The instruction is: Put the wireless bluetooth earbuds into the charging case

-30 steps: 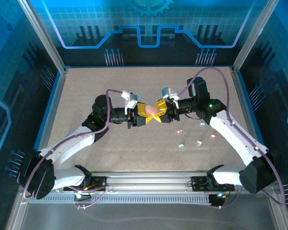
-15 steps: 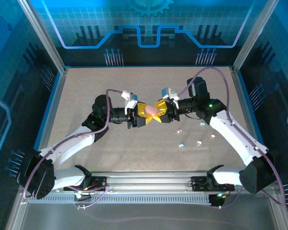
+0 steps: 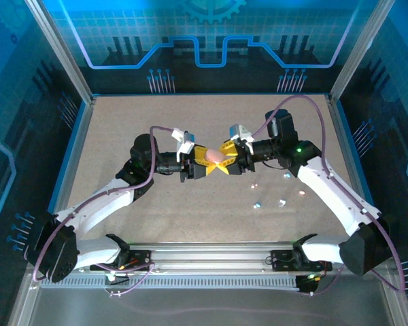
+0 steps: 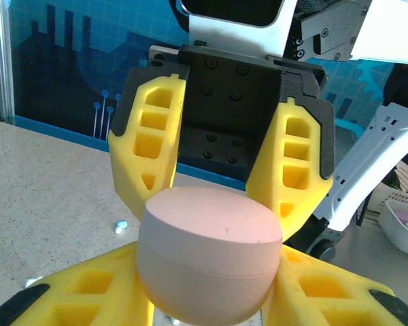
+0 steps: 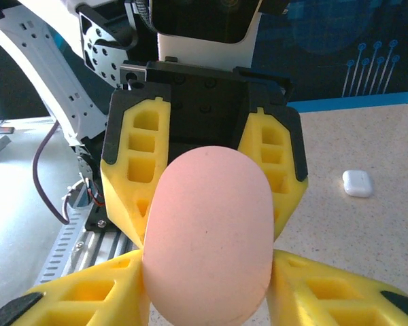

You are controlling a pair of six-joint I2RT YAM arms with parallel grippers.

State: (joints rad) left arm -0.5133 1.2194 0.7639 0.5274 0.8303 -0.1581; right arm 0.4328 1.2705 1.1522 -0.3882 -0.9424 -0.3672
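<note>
A closed pink charging case [image 3: 214, 156] hangs above the middle of the table, held from the left side. My left gripper [image 3: 202, 165] is shut on its lower half [image 4: 204, 272], with my yellow fingers [image 4: 88, 292] tight against it. My right gripper [image 3: 226, 158] is part open around the other end [image 5: 207, 231], its fingers [image 4: 149, 156] flanking the lid. The case's seam is shut. Tiny earbuds lie on the table right of the grippers: a light blue one [image 3: 257, 204], a white one [image 3: 282, 202] and another [image 3: 287, 174]. A light blue earbud [image 4: 121, 226] lies on the table past the case.
A small white pill-shaped case [image 5: 358, 183] rests on the speckled tabletop beyond the right gripper. The aluminium rail [image 3: 211, 257] with both arm bases runs along the near edge. Blue walls [image 3: 211, 41] and frame posts enclose the table.
</note>
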